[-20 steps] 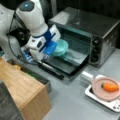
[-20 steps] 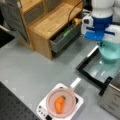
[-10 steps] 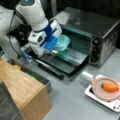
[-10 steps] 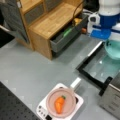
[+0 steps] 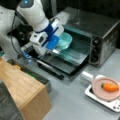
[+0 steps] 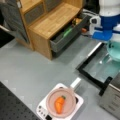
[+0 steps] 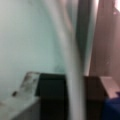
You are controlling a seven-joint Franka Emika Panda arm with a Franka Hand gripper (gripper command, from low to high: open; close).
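The gripper (image 5: 58,50) is clamped on the rim of a teal bowl (image 5: 63,41), holding it level at the mouth of the toaster oven (image 5: 100,32), just above the lowered oven door (image 5: 62,63) beneath it.

One bowl (image 5: 63,41), one carrot (image 5: 110,87) (potted)

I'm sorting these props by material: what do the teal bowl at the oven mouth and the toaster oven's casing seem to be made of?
The teal bowl, clamped at its rim by the gripper, looks like smooth plastic or glazed ceramic: uniform colour, soft sheen. The toaster oven's casing looks like brushed metal: grey, dull reflections, with a glassy see-through door.
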